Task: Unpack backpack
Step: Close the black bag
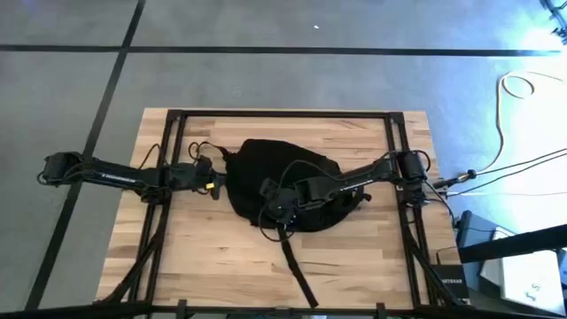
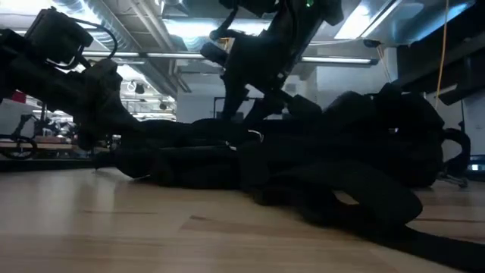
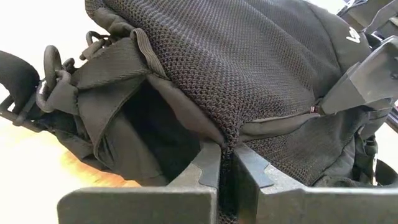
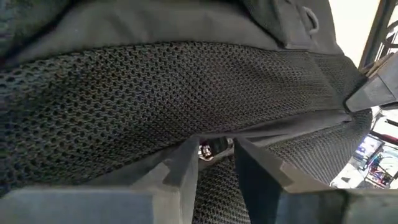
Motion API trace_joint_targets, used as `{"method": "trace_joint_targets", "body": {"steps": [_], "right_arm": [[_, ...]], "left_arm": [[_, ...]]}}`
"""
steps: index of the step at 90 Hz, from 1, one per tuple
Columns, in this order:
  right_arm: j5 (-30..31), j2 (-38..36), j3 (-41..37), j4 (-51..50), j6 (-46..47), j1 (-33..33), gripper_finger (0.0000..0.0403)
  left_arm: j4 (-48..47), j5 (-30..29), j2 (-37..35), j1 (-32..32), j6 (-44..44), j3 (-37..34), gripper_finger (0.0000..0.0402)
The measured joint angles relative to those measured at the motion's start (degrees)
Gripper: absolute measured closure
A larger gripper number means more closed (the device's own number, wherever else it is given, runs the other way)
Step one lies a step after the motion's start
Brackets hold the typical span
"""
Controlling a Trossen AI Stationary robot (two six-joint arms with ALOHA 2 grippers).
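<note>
A black strap (image 1: pixel 297 270) trails from the backpack (image 1: pixel 257 164) toward the near edge of the wooden table (image 1: pixel 204 257). The backpack itself lies flat at the table's middle, a dark rounded heap between the two arms. The right gripper (image 1: pixel 276 206) is down on the pack's near middle, reaching in from the right side; in its wrist view its fingers (image 4: pixel 183 165) stand a little apart with a small metal zipper pull (image 4: pixel 214 148) between them against the mesh, and it is not clear that they touch it. The left gripper (image 1: pixel 215 184) is at the pack's left edge; in its wrist view the two fingers (image 3: pixel 208 171) are pressed together on a fold of black mesh fabric (image 3: pixel 227 134), beside an open pocket mouth. At that view's far edge a scrap of white lettering (image 3: pixel 354 37) shows on the pack, too cut off to read. No other writing on the backpack is legible.
</note>
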Motion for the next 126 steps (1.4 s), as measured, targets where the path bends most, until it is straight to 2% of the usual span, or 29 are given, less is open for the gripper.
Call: {"method": "trace_joint_targets", "body": {"steps": [30,55,97,118,126], "right_arm": [[-1.60,0.00,0.00,-0.26,1.84,0.02,0.0398],[-1.57,0.00,0.00,-0.78,3.64,0.21,0.0402],[1.15,-2.87,0.15,-8.21,12.95,3.52,0.0403],[-0.84,-5.23,-0.13,-18.37,19.91,5.82,0.0401],[-0.77,-5.25,-0.13,-19.08,20.96,6.69,0.0401]], "left_arm": [[-0.04,0.00,0.00,0.02,0.33,0.00,0.0401],[-0.04,0.00,0.00,0.01,0.35,0.00,0.0401],[0.71,0.41,-0.07,-0.04,1.05,0.09,0.0401],[-0.41,-2.51,-0.06,0.11,1.46,-0.07,0.0401],[-0.44,-3.20,-0.04,0.17,1.46,-0.07,0.0401]]}}
